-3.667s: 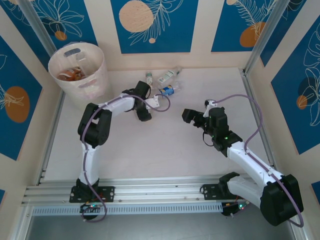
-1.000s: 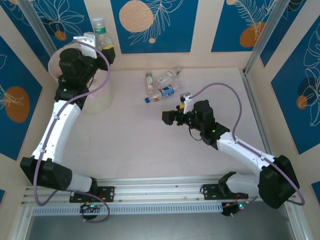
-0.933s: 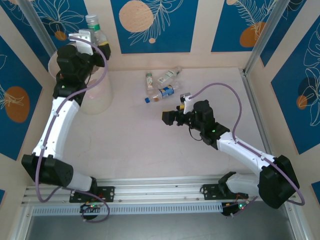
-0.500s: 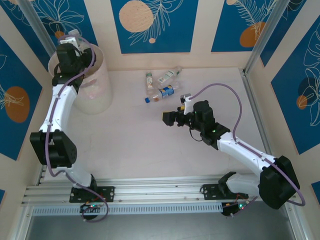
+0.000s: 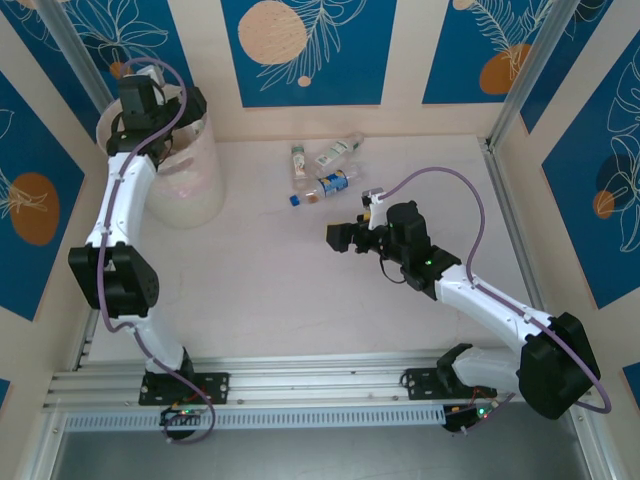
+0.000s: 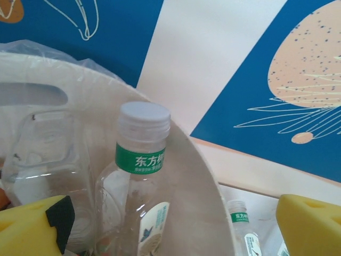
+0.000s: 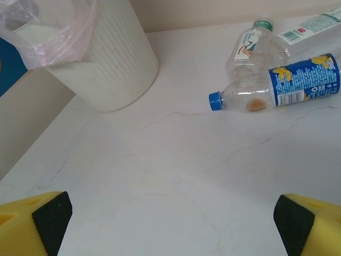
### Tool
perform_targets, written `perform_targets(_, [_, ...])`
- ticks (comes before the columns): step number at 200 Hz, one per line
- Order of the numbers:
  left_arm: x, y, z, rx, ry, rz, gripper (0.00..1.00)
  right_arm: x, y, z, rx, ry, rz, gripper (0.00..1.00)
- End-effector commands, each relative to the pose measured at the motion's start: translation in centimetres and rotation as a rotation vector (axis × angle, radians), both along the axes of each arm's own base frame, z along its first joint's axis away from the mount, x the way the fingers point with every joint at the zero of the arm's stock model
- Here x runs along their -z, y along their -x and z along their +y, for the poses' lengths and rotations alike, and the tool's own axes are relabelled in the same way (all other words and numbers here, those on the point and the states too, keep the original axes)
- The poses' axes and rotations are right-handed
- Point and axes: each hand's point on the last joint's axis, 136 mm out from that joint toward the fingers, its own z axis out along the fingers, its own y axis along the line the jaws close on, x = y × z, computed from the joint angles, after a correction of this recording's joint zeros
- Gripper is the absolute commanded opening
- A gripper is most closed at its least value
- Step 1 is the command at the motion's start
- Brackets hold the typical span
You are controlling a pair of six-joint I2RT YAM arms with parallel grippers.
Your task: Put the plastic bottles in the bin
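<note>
Now, from above: the left tool [image 5: 165,100] hangs over the bin [image 5: 185,185] in the far left corner, and the load it carried up a second ago is gone from its grip. Three bottles [image 5: 322,170] lie on the surface [image 5: 300,300], with the right tool [image 5: 333,237] near them.

Left wrist view: the pads [image 6: 32,229] have sprung wide apart and grip nothing. The green-labelled bottle [image 6: 139,176] stands between them, inside the bin's rim.

Right wrist view: fingers spread, empty, and the blue-labelled bottle [image 7: 282,82] lies ahead, apart from them.

One more delivered, I'd say, and three left to fetch.
</note>
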Motion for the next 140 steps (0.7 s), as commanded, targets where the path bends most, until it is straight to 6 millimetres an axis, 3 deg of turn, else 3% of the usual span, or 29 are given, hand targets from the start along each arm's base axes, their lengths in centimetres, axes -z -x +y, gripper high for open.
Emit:
perform_targets(1, [-1.1,0.1,-0.2,0.024,0.015,-0.011,0.99,-1.2,-0.1,-0.2,0.010,0.005,-0.041,1.00])
perform_targets(67, [-0.1,0.3,-1.3,0.082,0.036,0.015,1.00,-1.2,-0.7,-0.8,0.056,0.015,-0.044,1.00])
perform_targets(114, [-2.1,2.4,-4.2,0.183,0.039,-0.066,1.00,-0.2,-2.0,-3.0,0.174,0.005,0.020,1.00])
perform_targets(140, [-2.5,1.3,-2.7,0.103,-0.034,-0.082,1.00,0.1,-2.5,-3.9,0.204,-0.035,0.065,1.00])
